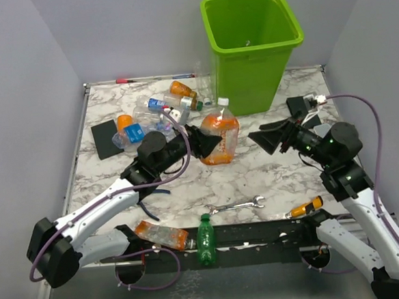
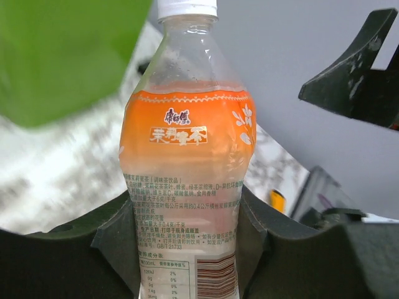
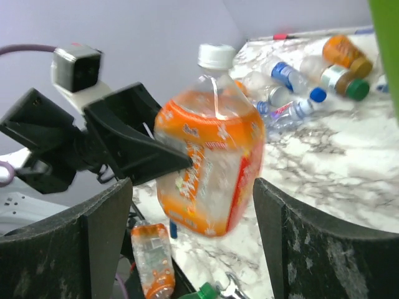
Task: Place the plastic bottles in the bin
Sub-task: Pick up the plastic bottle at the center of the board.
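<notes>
Bottle (image 1: 220, 138) with an orange label and white cap is pinched at its lower half by the left gripper (image 1: 213, 143), over the middle of the table (image 1: 256, 180), just in front of the bin (image 1: 249, 77). The right gripper (image 1: 260, 138) faces it from the right, fingers spread, not touching. Other bottles (image 1: 162, 111) lie clustered left of the bin. A green bottle (image 1: 205, 239) and a crushed bottle (image 1: 161, 234) lie at the near edge, with a wrench (image 1: 237, 205) and screwdriver (image 1: 306, 208) nearby.

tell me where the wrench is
In the top view, the silver wrench lies at the table's near edge, right of centre, between the green bottle and the orange-handled screwdriver.
</notes>
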### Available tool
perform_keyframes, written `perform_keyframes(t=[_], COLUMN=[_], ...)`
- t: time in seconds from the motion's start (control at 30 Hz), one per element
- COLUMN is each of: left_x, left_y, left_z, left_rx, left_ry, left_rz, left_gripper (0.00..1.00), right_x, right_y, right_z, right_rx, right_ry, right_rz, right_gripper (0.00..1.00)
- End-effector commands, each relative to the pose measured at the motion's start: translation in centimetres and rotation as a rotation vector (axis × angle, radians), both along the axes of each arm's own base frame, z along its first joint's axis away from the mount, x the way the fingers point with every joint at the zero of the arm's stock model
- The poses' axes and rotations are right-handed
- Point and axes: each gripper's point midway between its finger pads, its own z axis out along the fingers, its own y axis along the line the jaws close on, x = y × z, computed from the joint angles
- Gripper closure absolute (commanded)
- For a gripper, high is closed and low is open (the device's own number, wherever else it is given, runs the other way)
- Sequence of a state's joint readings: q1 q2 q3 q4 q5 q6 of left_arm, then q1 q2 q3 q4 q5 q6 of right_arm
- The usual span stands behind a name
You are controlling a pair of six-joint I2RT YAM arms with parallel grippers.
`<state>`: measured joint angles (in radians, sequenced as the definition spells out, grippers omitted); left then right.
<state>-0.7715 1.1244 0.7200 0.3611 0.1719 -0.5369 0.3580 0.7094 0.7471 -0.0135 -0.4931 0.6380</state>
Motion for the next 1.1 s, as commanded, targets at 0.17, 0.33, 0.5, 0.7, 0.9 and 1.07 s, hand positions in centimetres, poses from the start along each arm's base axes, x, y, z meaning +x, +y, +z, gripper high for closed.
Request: perform_keyframes(t=[0.17,0.33,0.5,0.7,0.9,1.07], left_x=[0.4,0.2,-0.2,-0.8,-1.0,-1.0], left_y=[3.5,5.5,7.1,7.7,7.3,7.4], left_z=[5.5,3.7,4.8,4.6,4.6,4.4], left_rx=[0.302,0.320,0.264,0.230,0.226,0.230], left_ry=[-0.640,-0.785,-0.820,-0.799,-0.798,-0.795], left_rz=[0.021,0.137,0.228,0.240,0.231,0.234], left_gripper=[0.64,0.72,0.75,0.75,0.75,0.76], right_x=[2.2,3.6,4.4,5.4,5.9,6.0], right_y=[-0.9,1.8,6.7,9.3,11.1,12.1], right_z=[6.6,9.9,8.2,5.3,4.4,4.9], right_rx=[-0.161,-0.194,-0.297,-0.289,-0.209,-0.186], right_ry=[-0.074,-0.135,-0.112,-0.046,-0.014,-0.038], right_rz=[-0.072,-0.034,-0.014,-0.041,-0.035,-0.016], right_gripper=[0.20,0.12,0.11,0.15,0.22,0.22])
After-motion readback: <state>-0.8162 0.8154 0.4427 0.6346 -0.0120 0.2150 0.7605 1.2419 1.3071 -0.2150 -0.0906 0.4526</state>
